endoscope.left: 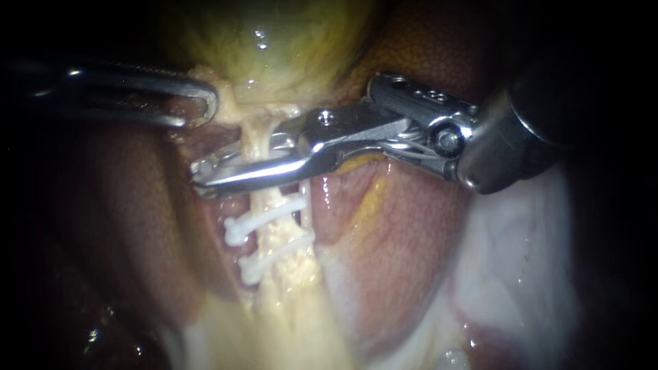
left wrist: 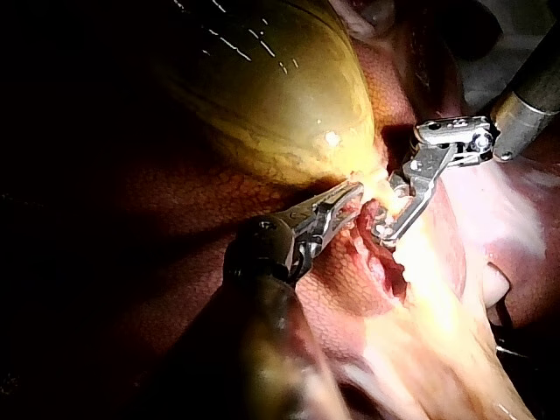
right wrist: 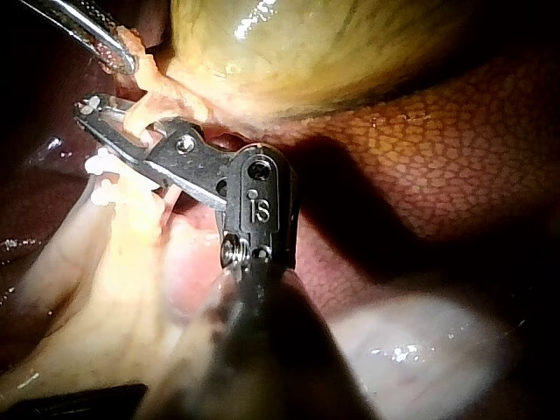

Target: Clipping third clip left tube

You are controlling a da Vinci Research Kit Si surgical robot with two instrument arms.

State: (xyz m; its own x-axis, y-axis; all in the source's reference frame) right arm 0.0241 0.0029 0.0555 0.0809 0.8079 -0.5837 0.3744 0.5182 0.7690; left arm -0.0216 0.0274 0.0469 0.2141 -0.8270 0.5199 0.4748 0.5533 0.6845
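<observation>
Our right instrument is open around the tube, just far of two white clips. Left instrument grips gallbladder tissue. If that pull slackens, we risk a skewed clip.

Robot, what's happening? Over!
Left instrument shut on gallbladder. Right instrument open around tube, between gallbladder and two clips. Nothing in the way.

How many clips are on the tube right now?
2. Both are white and sit on the tube below the right instrument: the upper clip just under it, the lower clip farther down. Another may be hidden at the instrument's tip.
</observation>
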